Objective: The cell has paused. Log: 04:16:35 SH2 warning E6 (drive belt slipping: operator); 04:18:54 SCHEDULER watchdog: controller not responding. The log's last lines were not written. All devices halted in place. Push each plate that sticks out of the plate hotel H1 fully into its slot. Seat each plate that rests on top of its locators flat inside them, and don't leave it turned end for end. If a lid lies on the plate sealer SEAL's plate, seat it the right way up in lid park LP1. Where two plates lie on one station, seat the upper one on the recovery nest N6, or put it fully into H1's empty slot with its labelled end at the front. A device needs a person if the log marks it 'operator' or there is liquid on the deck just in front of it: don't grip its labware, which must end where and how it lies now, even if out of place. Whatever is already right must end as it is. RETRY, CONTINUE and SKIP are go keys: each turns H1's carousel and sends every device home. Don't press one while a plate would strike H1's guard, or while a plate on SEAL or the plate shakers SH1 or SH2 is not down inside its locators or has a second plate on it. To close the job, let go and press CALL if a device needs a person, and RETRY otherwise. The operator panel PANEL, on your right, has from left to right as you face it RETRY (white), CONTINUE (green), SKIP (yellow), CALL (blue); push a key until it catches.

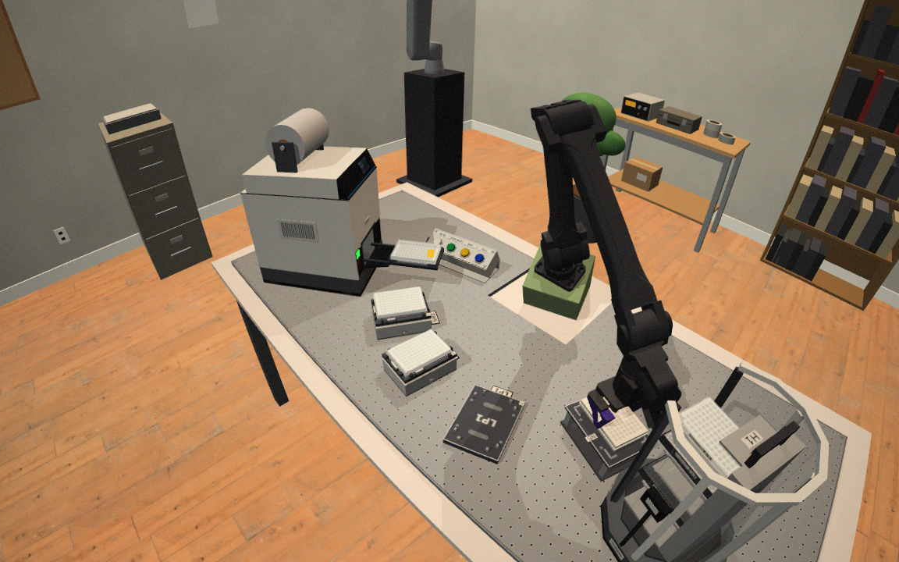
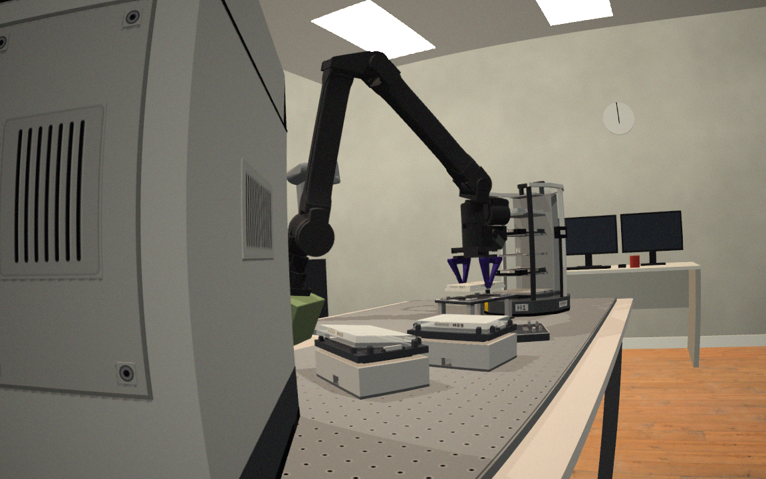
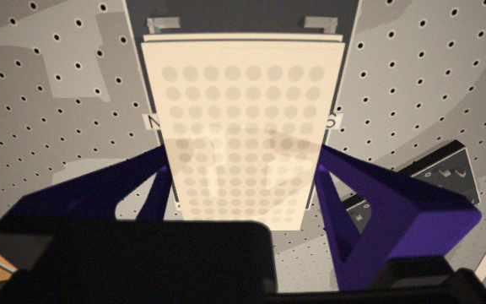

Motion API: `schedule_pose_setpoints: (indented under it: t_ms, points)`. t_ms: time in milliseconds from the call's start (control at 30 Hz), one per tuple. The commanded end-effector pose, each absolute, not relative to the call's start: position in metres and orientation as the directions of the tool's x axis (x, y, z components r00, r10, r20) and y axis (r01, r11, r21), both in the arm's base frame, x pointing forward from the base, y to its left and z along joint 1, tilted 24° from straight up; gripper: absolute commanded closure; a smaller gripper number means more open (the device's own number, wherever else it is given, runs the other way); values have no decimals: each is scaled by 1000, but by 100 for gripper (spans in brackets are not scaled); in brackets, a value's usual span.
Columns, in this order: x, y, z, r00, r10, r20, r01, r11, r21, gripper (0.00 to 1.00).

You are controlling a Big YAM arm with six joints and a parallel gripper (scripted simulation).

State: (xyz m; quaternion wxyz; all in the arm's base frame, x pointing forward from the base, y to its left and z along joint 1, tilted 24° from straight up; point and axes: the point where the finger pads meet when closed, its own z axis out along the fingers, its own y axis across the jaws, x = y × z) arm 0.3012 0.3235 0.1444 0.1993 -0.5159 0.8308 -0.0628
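Observation:
My gripper [image 1: 616, 417] [image 2: 475, 285] [image 3: 243, 151] is shut on a white plate [image 1: 626, 428] [image 3: 243, 101] by its long sides, over nest N6 [image 1: 599, 450] [image 2: 463, 299] [image 3: 243, 13]. I cannot tell whether the plate touches the nest. One shaker's plate [image 1: 399, 304] [image 2: 362, 336], nearer SEAL, is tilted on its locators. The other shaker's plate [image 1: 419, 352] [image 2: 463, 322] looks nearly level; its seating is unclear. A plate with a yellow patch [image 1: 412, 252] lies on SEAL's extended tray. Lid park LP1 [image 1: 485, 433] holds no lid. Hotel H1 [image 1: 758, 492] [image 2: 521, 307] holds plates, partly hidden.
SEAL [image 1: 311, 242] [image 2: 219, 297] stands at the table's far left end in the top view. PANEL [image 1: 470, 260] is beside its tray, near the arm's green base [image 1: 556, 297]. H1's guard ring and posts stand close beside N6 and my wrist.

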Motion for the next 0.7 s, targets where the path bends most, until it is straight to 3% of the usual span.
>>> schedule_pose_setpoints:
  t_ms: [0, 667]
  points:
    - [307, 321, 139, -390, -882, -266, -831, 462, -311, 16]
    - [308, 321, 135, -390, -882, -264, -831, 461, -311, 16]
